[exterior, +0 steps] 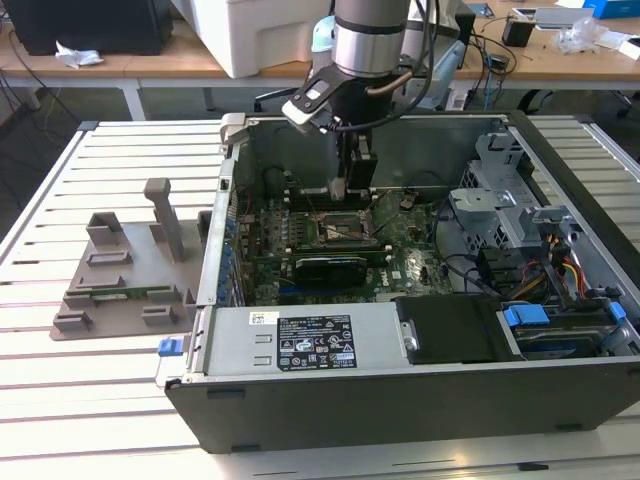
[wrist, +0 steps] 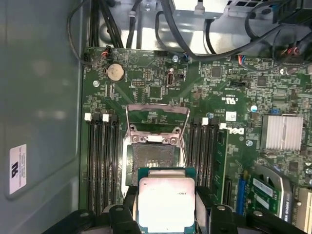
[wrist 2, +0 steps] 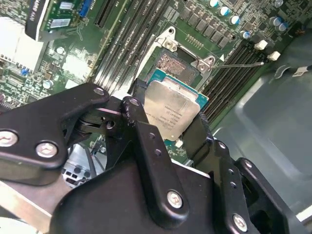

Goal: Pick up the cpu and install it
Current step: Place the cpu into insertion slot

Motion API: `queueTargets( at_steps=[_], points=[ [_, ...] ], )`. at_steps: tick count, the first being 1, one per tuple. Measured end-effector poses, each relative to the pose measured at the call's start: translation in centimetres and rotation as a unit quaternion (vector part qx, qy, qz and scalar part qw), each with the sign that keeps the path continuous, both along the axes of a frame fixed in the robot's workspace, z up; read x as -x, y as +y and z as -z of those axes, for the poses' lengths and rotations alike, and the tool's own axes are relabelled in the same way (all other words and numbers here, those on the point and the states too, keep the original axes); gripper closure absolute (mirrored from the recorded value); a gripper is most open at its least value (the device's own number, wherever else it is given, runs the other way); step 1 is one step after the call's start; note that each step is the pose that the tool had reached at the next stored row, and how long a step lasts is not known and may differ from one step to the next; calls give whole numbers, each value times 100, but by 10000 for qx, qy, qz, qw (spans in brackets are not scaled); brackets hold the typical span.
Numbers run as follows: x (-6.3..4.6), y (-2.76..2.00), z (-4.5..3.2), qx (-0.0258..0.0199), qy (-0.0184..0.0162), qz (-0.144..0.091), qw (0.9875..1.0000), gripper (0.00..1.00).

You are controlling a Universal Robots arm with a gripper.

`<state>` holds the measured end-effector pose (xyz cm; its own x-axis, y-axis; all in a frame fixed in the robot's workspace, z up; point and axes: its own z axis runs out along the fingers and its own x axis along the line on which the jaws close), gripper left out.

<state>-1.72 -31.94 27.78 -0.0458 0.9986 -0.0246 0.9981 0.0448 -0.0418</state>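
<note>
Exterior view. Logged: computer case (exterior: pixel 400 400), side open, lying on slatted table (exterior: pixel 100 400) toward its far edge; grey fixture tray (exterior: pixel 120 270) beside it on the exterior view's left. Found inside case: gripper (exterior: pixel 341 190), poised over middle of motherboard (exterior: pixel 400 262), close above socket (exterior: pixel 340 232).

Second wrist view. Logged: cpu (wrist 2: pixel 173 109), square, silver-grey lid on thin green rim, lid toward camera. Pinched by two opposite edges between black fingers (wrist 2: pixel 141 122); gripper (wrist 2: pixel 170 114) closed on it. Carried clear of motherboard, near socket (wrist 2: pixel 170 63) and not touching it. Socket found open, pin field bare, load plate (wrist 2: pixel 207 61) standing up. Flanked by memory slots (wrist 2: pixel 122 44) on both sides.

First wrist view. Logged: cpu (wrist: pixel 166 204) in same grip, centred between fingers (wrist: pixel 130 202), near board edge of socket (wrist: pixel 153 161). Load plate (wrist: pixel 157 122) raised at socket's far edge. Not seated; whether squarely over socket could not be told.

Handling, judged:
- Light, thin and stiff; no flex expected under a pinch.
- Smooth metal lid, likely slippery; face grip judged poor.
- Underside contacts and socket pins judged fragile; flat, aligned, gentle placement called for.
- Best hold judged at opposite rim edges, as held here.
</note>
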Motion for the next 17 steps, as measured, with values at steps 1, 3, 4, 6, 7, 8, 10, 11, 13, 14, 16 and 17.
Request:
queueTargets(
  at_steps=[1,3,4,6,7,8,10,11,13,14,16,17],
  points=[
    [-1,3,19,0,0,0,10000,45],
    [-4,11,92,1,0,0,10000,45],
    [-6,19,156,0,0,0,10000,45],
    [-7,22,201,1,0,0,10000,45],
    [-8,23,235,0,0,-1,10000,45],
    [-8,23,256,0,0,0,10000,45],
    [-8,23,310,0,0,0,10000,45],
    [-8,24,334,0,0,0,10000,45],
    [-7,24,382,0,0,0,10000,45],
    [-7,24,422,1,0,0,10000,45],
    [-8,24,476,0,0,0,10000,45],
    [-8,24,495,0,0,0,10000,45]
  ],
)
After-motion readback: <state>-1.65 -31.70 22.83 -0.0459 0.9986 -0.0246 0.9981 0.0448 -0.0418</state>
